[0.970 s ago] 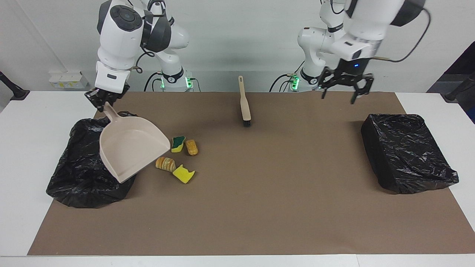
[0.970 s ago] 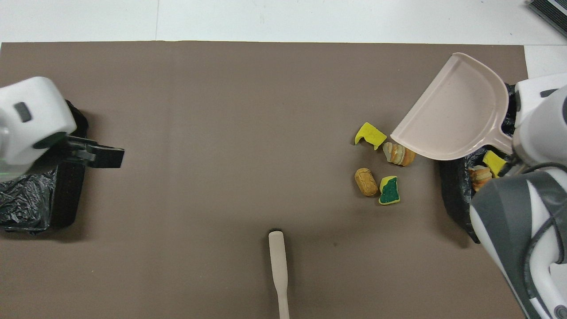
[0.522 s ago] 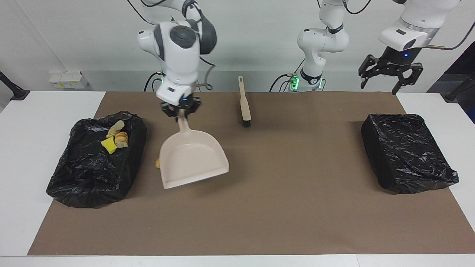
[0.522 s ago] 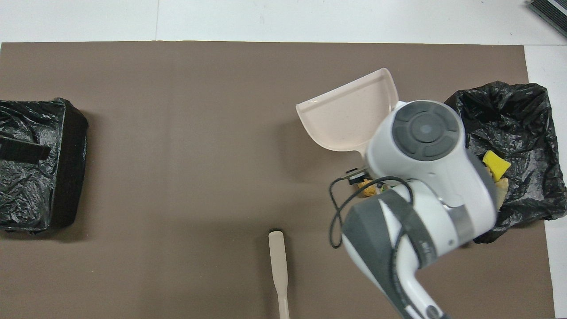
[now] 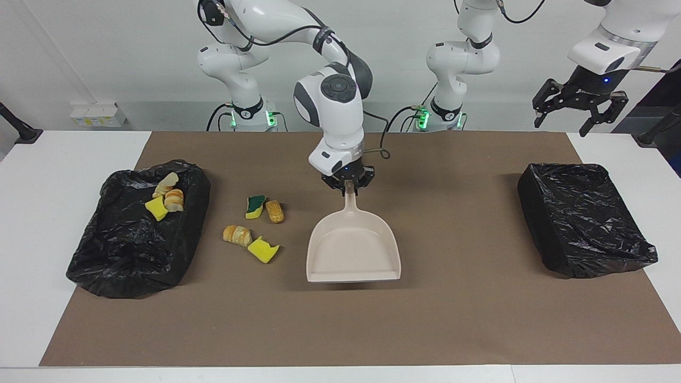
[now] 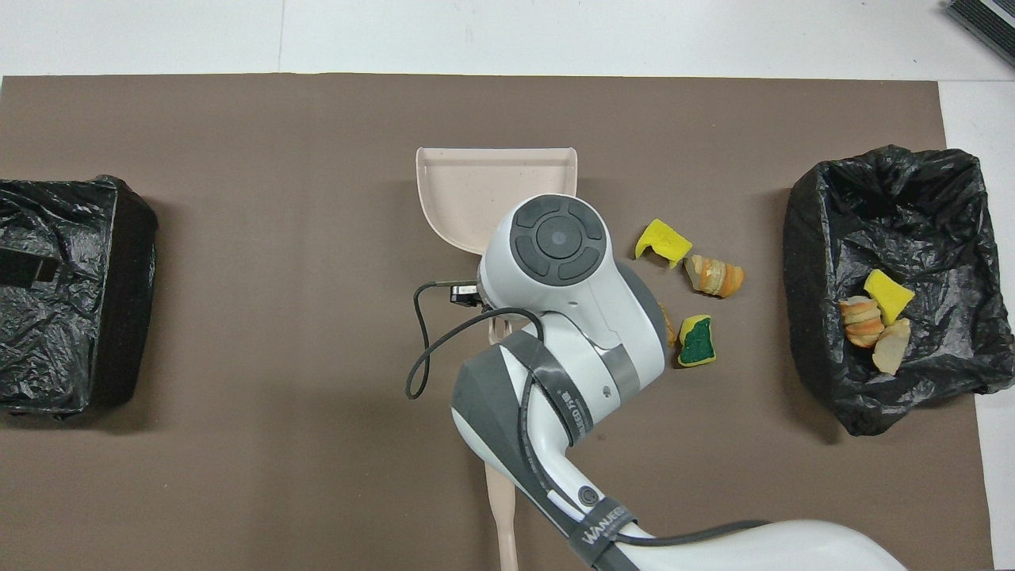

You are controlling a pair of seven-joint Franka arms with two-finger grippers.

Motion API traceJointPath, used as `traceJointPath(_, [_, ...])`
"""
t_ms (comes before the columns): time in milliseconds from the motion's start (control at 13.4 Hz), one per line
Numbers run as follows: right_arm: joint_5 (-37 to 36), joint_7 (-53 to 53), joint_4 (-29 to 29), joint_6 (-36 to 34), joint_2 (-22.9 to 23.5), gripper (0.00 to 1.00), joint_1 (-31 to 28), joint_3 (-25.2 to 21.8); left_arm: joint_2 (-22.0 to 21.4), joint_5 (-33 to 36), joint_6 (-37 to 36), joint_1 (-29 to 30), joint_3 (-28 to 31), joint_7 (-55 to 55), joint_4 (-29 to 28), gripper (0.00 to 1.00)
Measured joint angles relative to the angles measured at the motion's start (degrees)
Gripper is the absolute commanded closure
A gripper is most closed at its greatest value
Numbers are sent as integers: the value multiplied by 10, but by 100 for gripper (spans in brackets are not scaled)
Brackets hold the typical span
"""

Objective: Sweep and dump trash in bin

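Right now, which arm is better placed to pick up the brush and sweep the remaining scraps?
Left. The left gripper is open and empty; the right gripper is shut on the dustpan, beside the four loose scraps. The brush lies untouched.

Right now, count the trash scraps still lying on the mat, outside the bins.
4, all between the dustpan and the bin holding dumped scraps: green-faced sponge piece, bread chunk beside it, striped bread chunk, yellow sponge piece. None seems hidden in the facing view.
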Motion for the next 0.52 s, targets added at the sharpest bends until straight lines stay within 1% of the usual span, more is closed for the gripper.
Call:
traceJointPath(149, [4,15,0,25,25,100,11,0,0,0,0,4,0,0,0,0])
traceJointPath(299, [6,16,-1,28,44,83,12,0,-1,0,0,4,0,0,0,0])
traceJointPath(448, [7,16,-3,28,53,72,11,0,-1,0,0,4,0,0,0,0])
traceJointPath(522, [8,16,-6,29,55,57,11,0,-1,0,0,4,0,0,0,0])
